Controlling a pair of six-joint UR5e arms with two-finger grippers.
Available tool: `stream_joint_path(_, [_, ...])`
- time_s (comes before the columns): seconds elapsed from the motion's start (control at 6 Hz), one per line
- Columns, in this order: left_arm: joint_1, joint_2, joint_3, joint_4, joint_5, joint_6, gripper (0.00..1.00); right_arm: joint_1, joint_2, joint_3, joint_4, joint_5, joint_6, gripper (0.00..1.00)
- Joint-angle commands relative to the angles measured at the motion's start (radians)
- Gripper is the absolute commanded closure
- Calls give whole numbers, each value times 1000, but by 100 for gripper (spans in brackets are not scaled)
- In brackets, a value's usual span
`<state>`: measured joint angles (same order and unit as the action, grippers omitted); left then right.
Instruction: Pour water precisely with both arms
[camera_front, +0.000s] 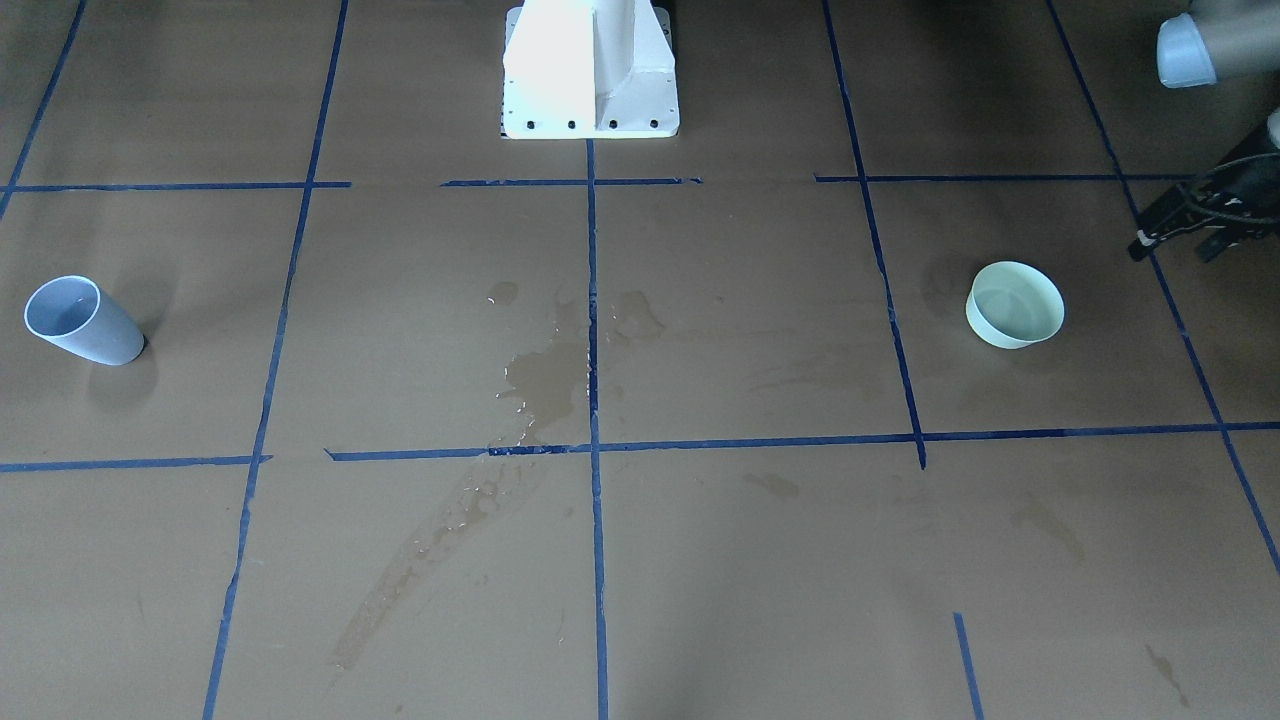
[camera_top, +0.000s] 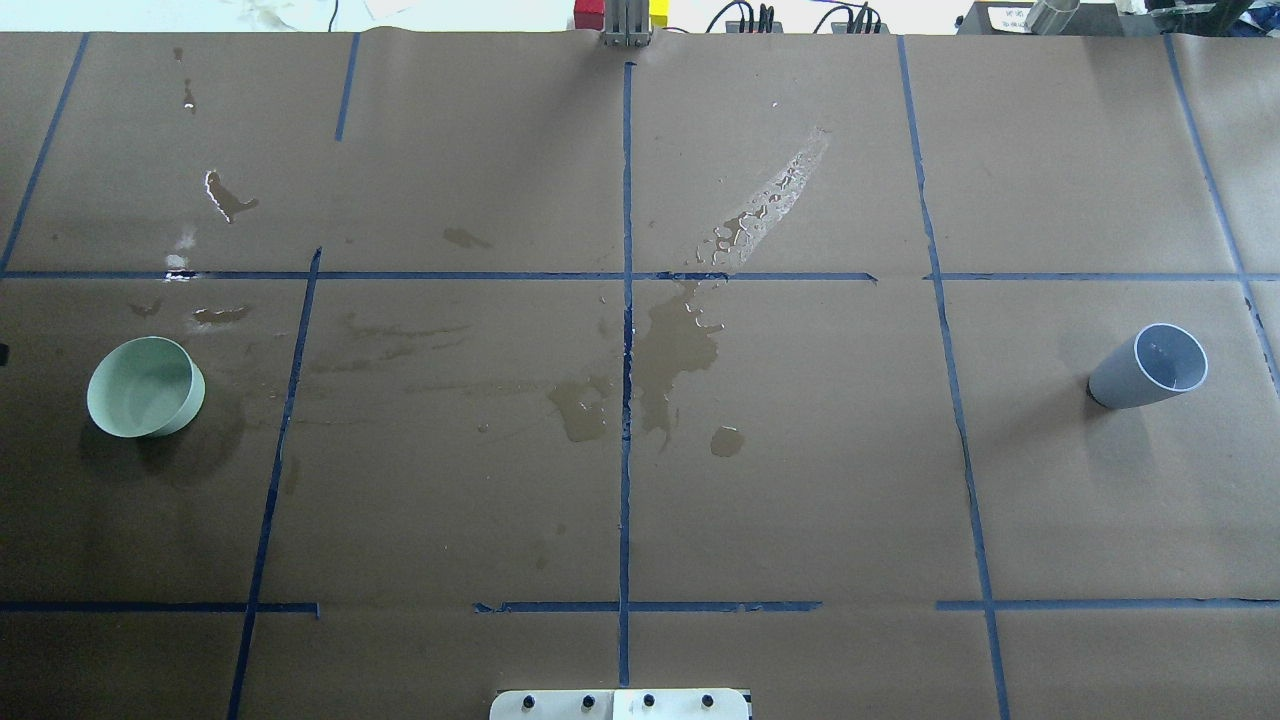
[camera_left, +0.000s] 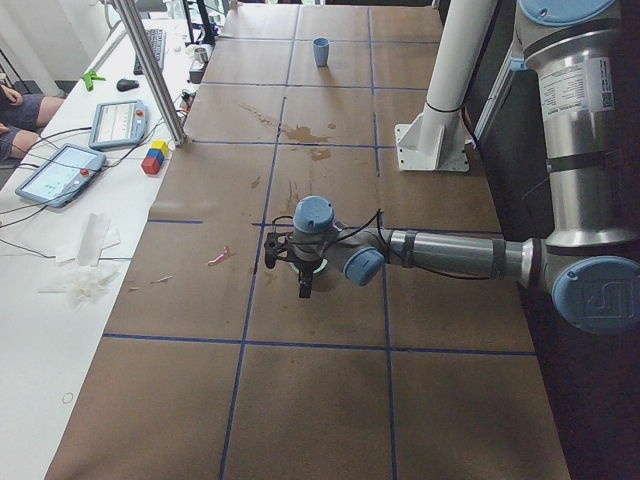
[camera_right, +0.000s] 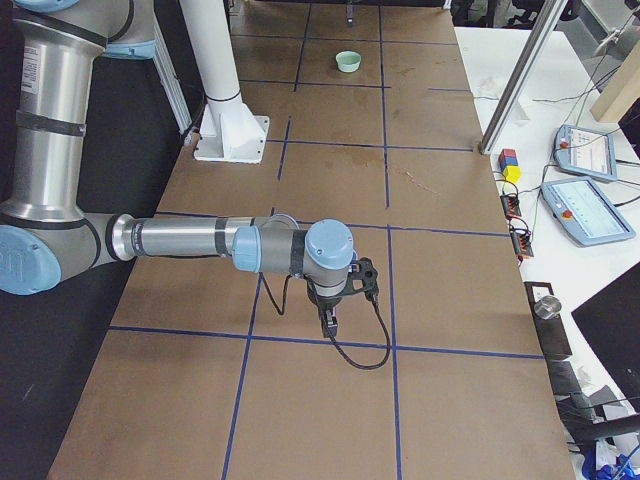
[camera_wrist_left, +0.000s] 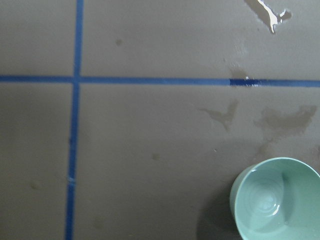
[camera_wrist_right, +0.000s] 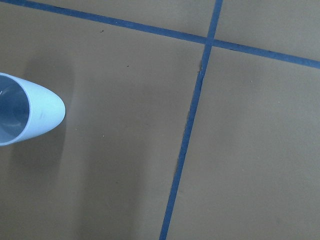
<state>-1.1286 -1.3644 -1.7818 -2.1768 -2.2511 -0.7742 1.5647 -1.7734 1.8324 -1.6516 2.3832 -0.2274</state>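
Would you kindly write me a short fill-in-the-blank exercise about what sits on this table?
The bowl on the robot's left side is pale ___. The grey-blue cup stands on the robot's ___ side. The wet spill patches lie ___ the bowl and the cup. The tape lines are ___.
Missing words: green; right; between; blue.

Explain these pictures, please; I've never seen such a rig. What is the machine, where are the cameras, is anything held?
It is a two-armed robot with a white pedestal. Two cameras look down on the table, two look along it from its ends, one sits on each wrist. On the brown table stand a green bowl with water, on the robot's left, and a grey cup on its right, spills between them. The left gripper hangs near the bowl, the right gripper near the cup; neither holds anything.
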Motion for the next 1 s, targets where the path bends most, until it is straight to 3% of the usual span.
stream_joint_path(0.0, [178, -5, 30, -124, 132, -221, 0, 0, -1, -4, -1, -2, -1, 0])
stream_joint_path(0.33, [225, -63, 114, -153, 165, -270, 0, 0, -3, -5, 1, -4, -1, 0])
stream_joint_path(0.5, [227, -70, 123, -155, 163, -295, 54, 0, -3, -4, 1, -4, -3, 0])
stream_joint_path(0.67, [227, -81, 124, -155, 163, -331, 94, 0, -4, -2, 1, -2, -3, 0])
stream_joint_path(0.83, [225, -81, 122, -153, 157, -333, 100, 0, -6, -1, 1, -2, -3, 0])
